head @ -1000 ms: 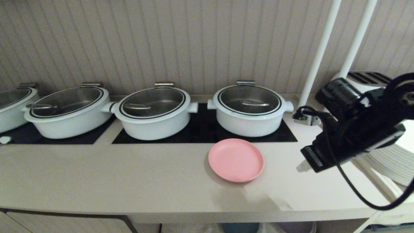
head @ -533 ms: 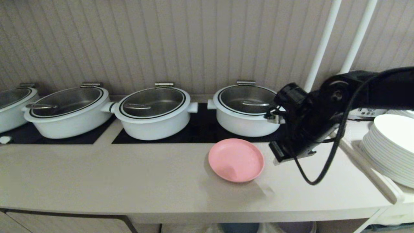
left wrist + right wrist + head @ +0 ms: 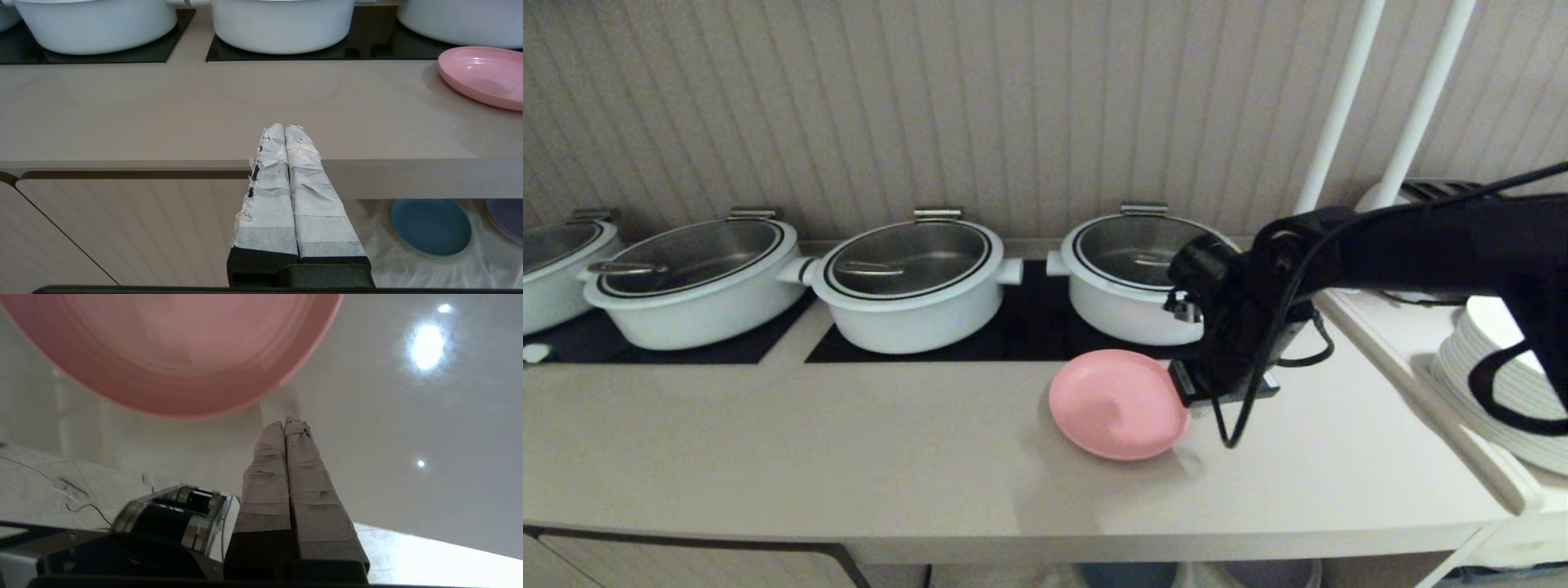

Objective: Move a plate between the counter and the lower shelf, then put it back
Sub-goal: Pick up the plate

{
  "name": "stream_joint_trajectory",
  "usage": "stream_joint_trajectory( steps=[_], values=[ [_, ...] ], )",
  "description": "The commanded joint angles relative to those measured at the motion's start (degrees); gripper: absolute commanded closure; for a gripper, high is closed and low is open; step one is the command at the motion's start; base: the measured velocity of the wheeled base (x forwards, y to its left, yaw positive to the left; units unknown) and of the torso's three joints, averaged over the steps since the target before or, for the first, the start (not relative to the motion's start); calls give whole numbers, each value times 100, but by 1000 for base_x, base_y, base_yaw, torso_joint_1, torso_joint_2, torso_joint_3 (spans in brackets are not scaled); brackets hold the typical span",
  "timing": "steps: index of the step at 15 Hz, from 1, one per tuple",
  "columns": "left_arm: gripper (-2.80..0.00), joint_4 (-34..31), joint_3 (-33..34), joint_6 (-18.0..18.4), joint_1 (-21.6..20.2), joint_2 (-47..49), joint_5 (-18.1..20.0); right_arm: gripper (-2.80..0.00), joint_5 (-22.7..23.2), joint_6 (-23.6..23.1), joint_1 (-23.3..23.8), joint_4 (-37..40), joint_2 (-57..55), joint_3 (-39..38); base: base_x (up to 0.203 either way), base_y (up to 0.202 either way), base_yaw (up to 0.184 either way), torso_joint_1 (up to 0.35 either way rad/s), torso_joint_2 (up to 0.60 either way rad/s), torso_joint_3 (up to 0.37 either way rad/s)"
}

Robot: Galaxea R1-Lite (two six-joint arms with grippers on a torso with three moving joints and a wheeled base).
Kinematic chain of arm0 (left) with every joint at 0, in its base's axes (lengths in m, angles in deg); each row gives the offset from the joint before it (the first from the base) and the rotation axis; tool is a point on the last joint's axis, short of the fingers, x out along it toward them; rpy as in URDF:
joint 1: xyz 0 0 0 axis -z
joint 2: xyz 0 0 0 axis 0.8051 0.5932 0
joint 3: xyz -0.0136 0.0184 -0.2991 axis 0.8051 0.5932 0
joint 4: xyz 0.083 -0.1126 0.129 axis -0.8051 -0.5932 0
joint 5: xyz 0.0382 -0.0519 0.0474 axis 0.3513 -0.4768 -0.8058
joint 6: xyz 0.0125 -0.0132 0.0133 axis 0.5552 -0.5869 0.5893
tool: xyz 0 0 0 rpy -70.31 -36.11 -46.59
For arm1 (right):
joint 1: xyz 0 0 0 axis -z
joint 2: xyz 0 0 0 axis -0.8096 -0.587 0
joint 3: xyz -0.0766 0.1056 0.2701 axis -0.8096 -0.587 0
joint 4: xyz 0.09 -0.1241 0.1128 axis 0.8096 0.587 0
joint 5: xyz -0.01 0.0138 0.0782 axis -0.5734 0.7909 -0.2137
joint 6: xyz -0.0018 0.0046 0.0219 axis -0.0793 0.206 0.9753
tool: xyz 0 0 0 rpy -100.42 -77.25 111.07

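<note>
The pink plate [image 3: 1117, 404] lies flat on the beige counter [image 3: 849, 441], in front of the rightmost white pot. My right arm [image 3: 1241, 318] reaches in from the right and points down beside the plate's right rim. In the right wrist view the right gripper [image 3: 284, 425] is shut and empty, its taped tips just off the plate [image 3: 171, 355] above bare counter. My left gripper [image 3: 284, 127] is shut and empty, parked low before the counter's front edge [image 3: 122, 165]. The lower shelf [image 3: 408, 269], draped in white cloth, shows under the counter.
Several lidded white pots [image 3: 911, 282] stand on black cooktop panels [image 3: 1029, 327] behind the plate. A stack of white plates [image 3: 1494, 392] and two white poles [image 3: 1339, 114] are on the right side ledge. A blue plate [image 3: 430, 226] and a purple plate [image 3: 506, 218] lie on the shelf cloth.
My right arm has swung in from the far right and come down beside the pink plate's right rim. The plate and the left gripper have not moved.
</note>
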Motion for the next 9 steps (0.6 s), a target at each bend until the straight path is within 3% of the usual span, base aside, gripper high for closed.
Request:
stream_joint_trajectory(
  steps=[1,6,7,9],
  values=[
    [0,1,0,0,0,-2,0,0,1,109,-3,32,-159,174,0,0,0,0,0,0],
    [0,1,0,0,0,-2,0,0,-8,161,24,58,-269,484,0,0,0,0,0,0],
    [0,1,0,0,0,-2,0,-280,-17,161,41,24,-269,493,0,0,0,0,0,0],
    [0,1,0,0,0,-2,0,-280,-43,134,82,27,-278,493,0,0,0,0,0,0]
  ],
)
